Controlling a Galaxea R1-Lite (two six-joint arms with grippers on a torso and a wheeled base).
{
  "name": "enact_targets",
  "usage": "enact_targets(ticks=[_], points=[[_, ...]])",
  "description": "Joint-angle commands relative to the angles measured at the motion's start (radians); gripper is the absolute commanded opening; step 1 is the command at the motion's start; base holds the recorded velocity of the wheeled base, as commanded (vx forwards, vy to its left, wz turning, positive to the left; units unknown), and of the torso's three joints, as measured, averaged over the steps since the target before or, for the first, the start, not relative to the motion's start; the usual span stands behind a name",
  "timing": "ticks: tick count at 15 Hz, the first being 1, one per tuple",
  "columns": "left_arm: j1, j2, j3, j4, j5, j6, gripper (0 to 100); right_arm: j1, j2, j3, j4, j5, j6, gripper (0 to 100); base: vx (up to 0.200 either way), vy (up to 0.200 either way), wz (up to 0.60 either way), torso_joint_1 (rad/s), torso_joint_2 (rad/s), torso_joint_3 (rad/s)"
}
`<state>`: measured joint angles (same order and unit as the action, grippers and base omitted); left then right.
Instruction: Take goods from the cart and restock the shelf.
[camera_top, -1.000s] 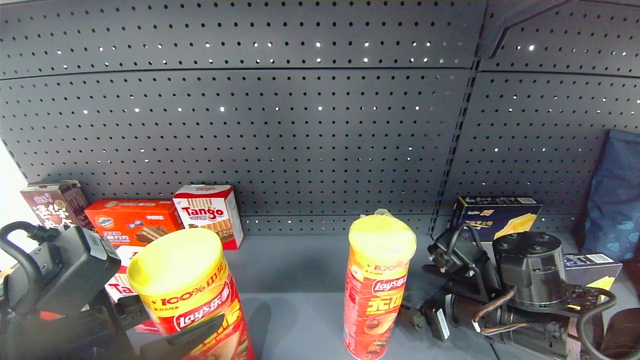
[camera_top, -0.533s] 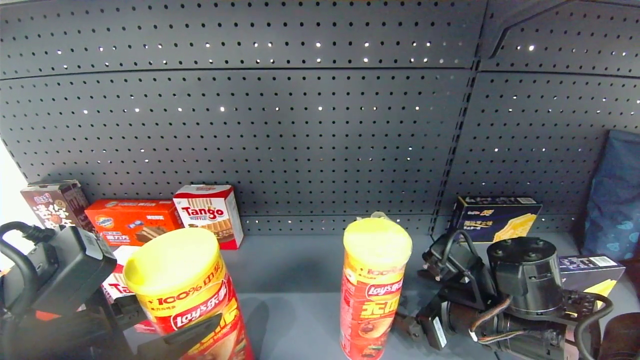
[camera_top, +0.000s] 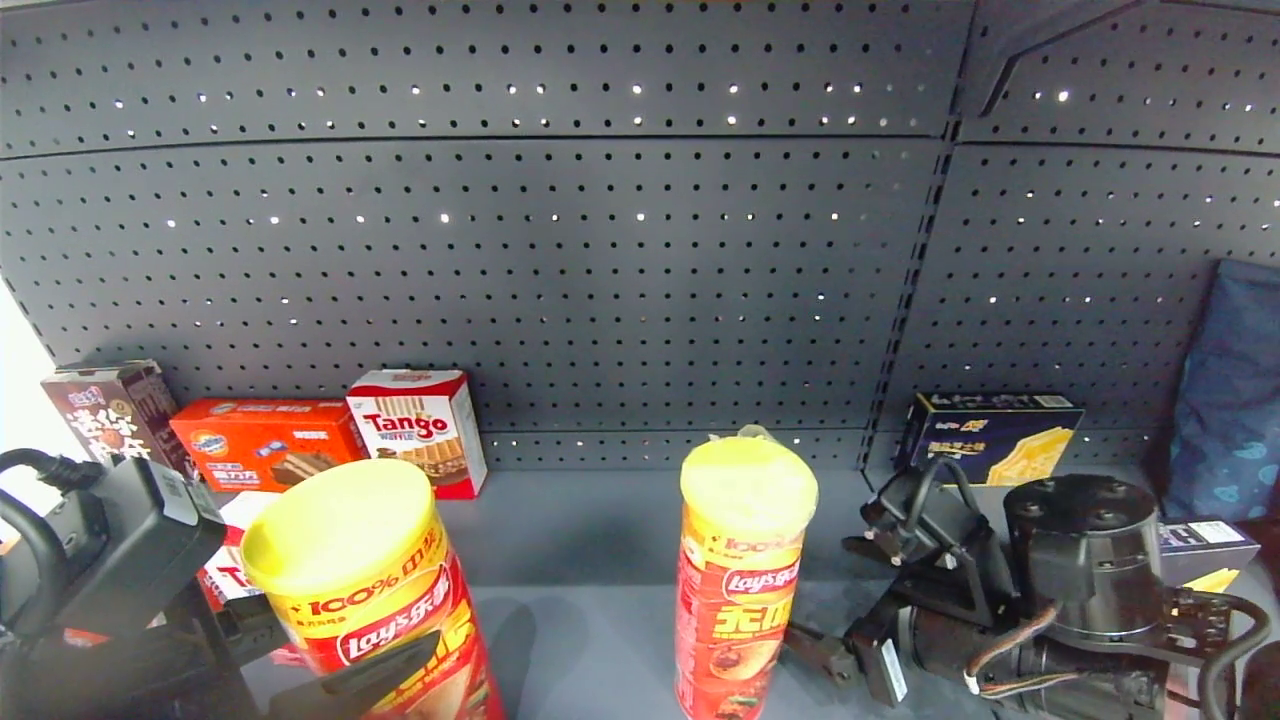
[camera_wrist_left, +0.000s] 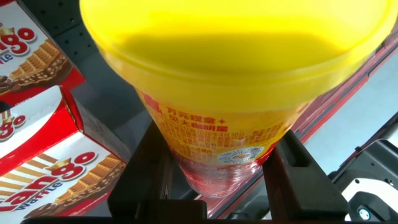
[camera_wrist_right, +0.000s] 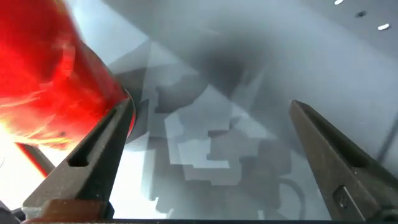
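Left pincer (camera_wrist_left: 217, 177) at seven o'clock grips a yellow-lidded chip can (camera_top: 365, 580) upright by the shelf (camera_top: 600, 540) edge. Right pincer (camera_wrist_right: 211, 106), at four o'clock, gapes wide and has backed off the second can (camera_top: 742, 570) — now standing free at six o'clock, having shifted slightly toward nine. That one looks stocked; the held can probably follows, near the wafer boxes (camera_top: 418, 425) at ten.

- A row of snack boxes (camera_top: 265, 440) stands along the shelf's (camera_top: 600, 530) back edge, at its left end.
- A chip can (camera_top: 745, 570) stands mid-shelf, near the front edge.
- A second chip can (camera_top: 370, 600) is left of it.
- A flat box (camera_top: 990, 430) sits at the back right.
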<state>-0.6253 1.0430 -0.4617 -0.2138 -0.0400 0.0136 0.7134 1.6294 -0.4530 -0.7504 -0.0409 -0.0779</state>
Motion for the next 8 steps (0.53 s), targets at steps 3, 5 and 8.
enact_targets(ticks=[3, 5, 8], points=[[-0.001, -0.001, 0.002, -0.001, 0.0, 0.0, 0, -0.032, -0.187, 0.008, 0.0, -0.051, 0.0, 100, 0.0, 0.0, 0.0, 0.0, 0.0, 0.0], [0.001, 0.0, -0.003, -0.002, 0.002, 0.0, 0, -0.066, -0.255, -0.01, 0.002, -0.063, -0.002, 100, 0.0, 0.0, 0.0, 0.0, 0.0, 0.0], [0.001, 0.0, -0.006, -0.004, 0.0, 0.0, 0, -0.218, -0.441, 0.036, 0.033, -0.139, -0.002, 100, 0.0, 0.0, 0.0, 0.0, 0.0, 0.0]])
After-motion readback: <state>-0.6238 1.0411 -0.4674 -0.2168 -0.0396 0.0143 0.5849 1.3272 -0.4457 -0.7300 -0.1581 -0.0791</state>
